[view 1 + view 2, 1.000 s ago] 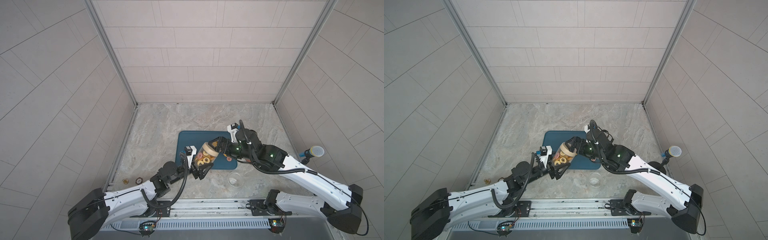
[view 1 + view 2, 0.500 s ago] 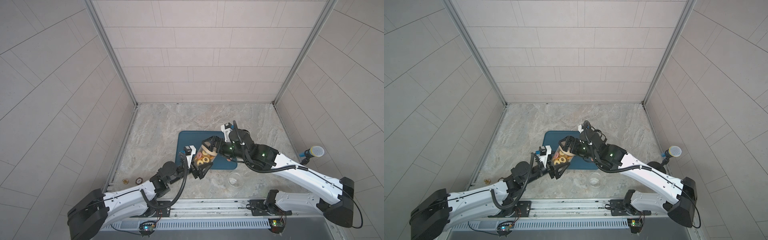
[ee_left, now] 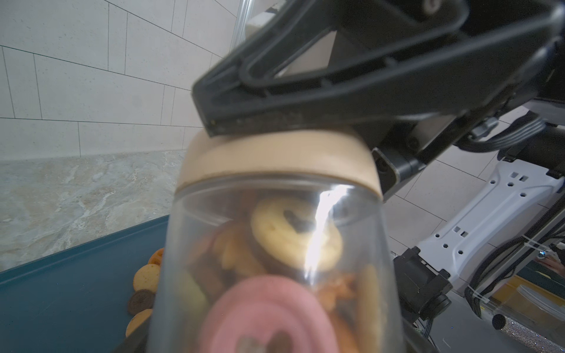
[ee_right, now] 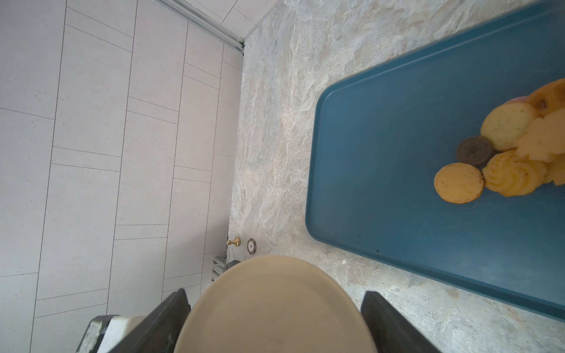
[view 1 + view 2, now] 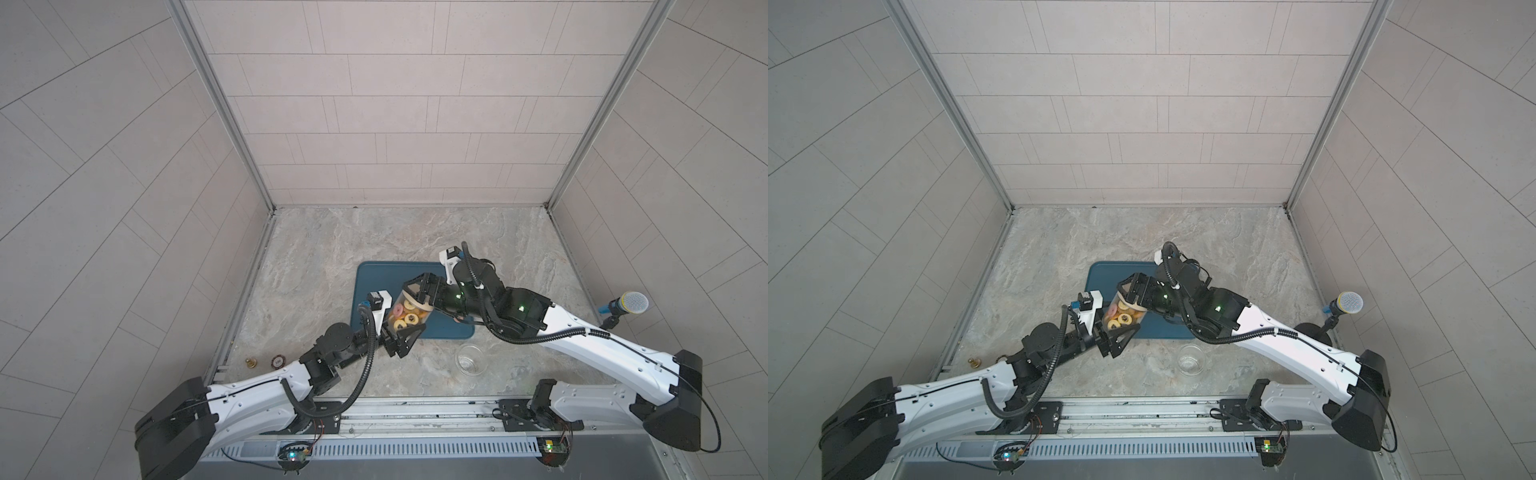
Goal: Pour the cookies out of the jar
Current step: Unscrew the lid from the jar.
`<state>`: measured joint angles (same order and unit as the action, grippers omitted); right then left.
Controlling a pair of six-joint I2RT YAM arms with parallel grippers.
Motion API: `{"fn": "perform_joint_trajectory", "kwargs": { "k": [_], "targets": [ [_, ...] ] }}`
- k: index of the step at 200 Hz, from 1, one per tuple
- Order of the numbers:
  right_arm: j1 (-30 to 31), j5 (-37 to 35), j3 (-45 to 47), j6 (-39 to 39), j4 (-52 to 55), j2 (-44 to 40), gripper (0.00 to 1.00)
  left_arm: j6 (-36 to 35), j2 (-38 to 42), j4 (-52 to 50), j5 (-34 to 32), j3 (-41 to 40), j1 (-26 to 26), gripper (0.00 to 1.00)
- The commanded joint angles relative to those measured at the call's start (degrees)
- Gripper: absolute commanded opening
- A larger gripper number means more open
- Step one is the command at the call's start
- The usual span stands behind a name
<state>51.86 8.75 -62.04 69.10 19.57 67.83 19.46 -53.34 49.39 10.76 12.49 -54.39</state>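
Observation:
A clear jar point(image 5: 402, 316) point(image 5: 1120, 316) point(image 3: 275, 244) packed with cookies point(image 3: 293, 232) hangs tilted over the near-left corner of the blue tray point(image 5: 374, 282) point(image 5: 1104, 278). My left gripper point(image 5: 401, 323) point(image 5: 1119, 326) is shut on the jar's body. A beige lid point(image 3: 275, 159) point(image 4: 275, 308) still caps the jar. My right gripper point(image 5: 419, 293) point(image 5: 1133, 291) point(image 4: 273, 293) is shut on the lid, a black finger on each side of its rim. Several loose cookies point(image 4: 504, 159) point(image 3: 146, 287) lie in a pile on the tray.
A small empty glass bowl point(image 5: 469, 359) point(image 5: 1191, 359) stands on the marble table in front of the tray. A brass knob point(image 5: 250, 363) and a round chip point(image 5: 277, 361) lie by the left wall. A microphone point(image 5: 627, 303) stands at the right.
My right gripper has moved slightly left at the jar's lid. The left gripper has kept the jar in the same place.

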Motion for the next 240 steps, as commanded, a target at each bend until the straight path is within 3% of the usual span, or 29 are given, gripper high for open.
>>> {"fn": "perform_joint_trajectory", "kwargs": {
  "k": [1, 123, 146, 155, 163, 180, 186, 212, 240],
  "targets": [
    [0.79, 1.0, -2.31, 0.18, -0.55, 0.74, 0.93, -0.7, 1.4, 7.05, -0.65, 0.87, 0.07, 0.0],
    [0.88, 0.39, -4.68, -3.96, 4.12, 1.38, 0.91, 0.71, 0.39, 6.67, 0.09, 1.63, 0.07, 0.0],
    [0.88, 0.69, -4.19, -3.96, 2.77, 1.18, 0.79, 0.96, 0.35, 6.77, 0.14, 1.53, 0.02, 0.0],
    [0.88, 1.11, -4.05, -4.04, 2.19, 1.29, 0.7, 1.15, 0.39, 7.07, 0.14, 1.4, 0.07, 0.0],
    [0.88, 1.5, -3.92, -4.2, 1.91, 1.6, 0.55, 1.57, 0.34, 7.4, -0.16, 1.4, 0.03, 0.0],
    [0.88, 2.88, -2.84, -4.92, -0.36, 1.61, 0.1, 3.98, 0.58, 8.48, -1.62, 1.06, 0.16, 0.0],
    [0.79, 3.7, -2.31, -5.96, -1.86, 1.49, 0.0, 4.74, 0.69, 9.85, -1.64, 0.65, 0.37, 0.0],
    [-1.31, 12.44, 1.9, -12.64, -11.09, -0.16, 0.0, 12.04, 0.55, 16.04, 7.27, 0.32, 4.73, 0.0],
    [-6.41, 23.8, 8.53, -10.58, -24.13, -3.55, 0.0, 23.54, -2.2, 25.85, 17.09, 0.5, 9.52, 0.0]
  ]
}}
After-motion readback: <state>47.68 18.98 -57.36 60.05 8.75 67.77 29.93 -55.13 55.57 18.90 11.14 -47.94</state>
